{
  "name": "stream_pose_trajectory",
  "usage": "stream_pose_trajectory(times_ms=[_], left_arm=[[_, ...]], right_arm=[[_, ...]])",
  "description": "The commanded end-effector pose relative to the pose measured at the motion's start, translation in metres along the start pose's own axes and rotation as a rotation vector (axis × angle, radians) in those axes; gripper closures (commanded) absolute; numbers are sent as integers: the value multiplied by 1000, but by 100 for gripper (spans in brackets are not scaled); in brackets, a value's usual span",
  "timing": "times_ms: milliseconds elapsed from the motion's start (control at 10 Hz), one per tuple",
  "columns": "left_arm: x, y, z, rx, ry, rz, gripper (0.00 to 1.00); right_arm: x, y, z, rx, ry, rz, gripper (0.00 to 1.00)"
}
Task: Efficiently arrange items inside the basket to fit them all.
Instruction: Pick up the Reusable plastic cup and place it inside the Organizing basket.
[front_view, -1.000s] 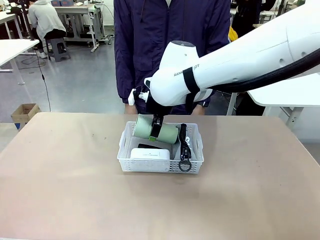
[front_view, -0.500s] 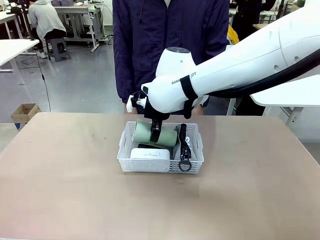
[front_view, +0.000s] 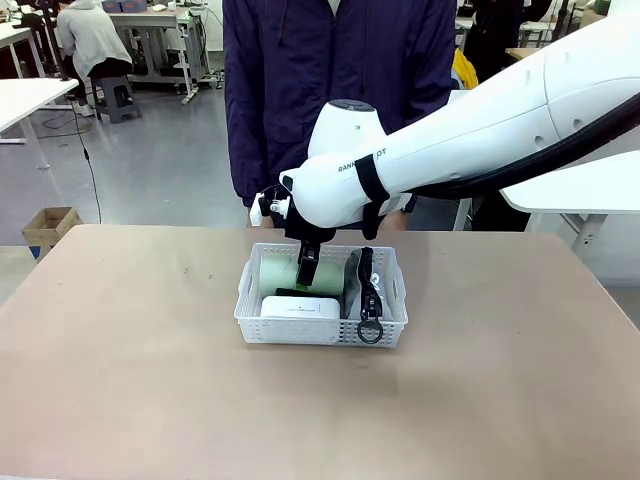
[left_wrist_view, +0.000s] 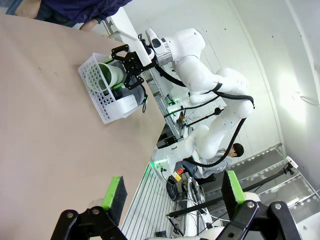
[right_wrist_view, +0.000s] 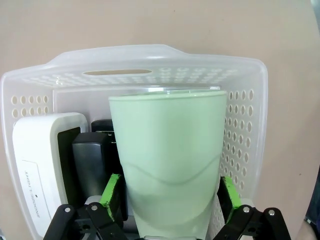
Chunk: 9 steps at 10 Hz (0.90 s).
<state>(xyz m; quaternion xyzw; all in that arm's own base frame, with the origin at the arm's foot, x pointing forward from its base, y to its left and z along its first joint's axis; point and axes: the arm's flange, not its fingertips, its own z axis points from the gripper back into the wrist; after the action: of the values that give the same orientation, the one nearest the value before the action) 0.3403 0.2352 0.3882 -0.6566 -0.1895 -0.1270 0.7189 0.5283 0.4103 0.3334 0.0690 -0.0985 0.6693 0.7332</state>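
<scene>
The white basket (front_view: 320, 335) stands mid-table, and the pale green cup (front_view: 278, 272) lies on its side along the back of it. A white box (front_view: 298, 307) sits at the front, with the black stapler (front_view: 293, 292) just behind it. The grey pouch's black strap (front_view: 370, 300) runs along the basket's right end. My right gripper (front_view: 306, 268) reaches down into the basket. In the right wrist view its open jaws (right_wrist_view: 170, 195) flank the cup (right_wrist_view: 170, 150) with slim gaps, beside the stapler (right_wrist_view: 92, 160) and box (right_wrist_view: 37, 165). My left gripper (left_wrist_view: 172, 192) hangs open and empty, far from the basket (left_wrist_view: 102, 100).
A person in a dark jacket (front_view: 340, 80) stands at the table's far edge, right behind the basket. Bare tabletop (front_view: 150, 400) surrounds the basket. My right arm (front_view: 480, 120) crosses above the table's right half.
My right gripper has lowered the cup a little further down into the back part of the basket, and the jaws have opened off the cup. The left gripper has not moved.
</scene>
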Motion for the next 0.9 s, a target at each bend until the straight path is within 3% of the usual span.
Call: stream_pose_trajectory(times_ms=[0, 400, 600, 700, 800], left_arm=[[-1, -4, -2, 7, 5, 5, 0], [-1, -4, -2, 7, 5, 5, 0], [-1, -4, -2, 7, 5, 5, 0], [-1, -4, -2, 7, 5, 5, 0], [-1, -4, -2, 7, 5, 5, 0]], right_arm=[[2, 0, 1, -25, -3, -26, 0], [-13, 14, 37, -29, -92, -55, 0], [-50, 40, 127, -44, -248, -97, 0], [-77, 54, 171, -75, -340, -173, 0], [-113, 60, 204, -16, -463, -283, 0]])
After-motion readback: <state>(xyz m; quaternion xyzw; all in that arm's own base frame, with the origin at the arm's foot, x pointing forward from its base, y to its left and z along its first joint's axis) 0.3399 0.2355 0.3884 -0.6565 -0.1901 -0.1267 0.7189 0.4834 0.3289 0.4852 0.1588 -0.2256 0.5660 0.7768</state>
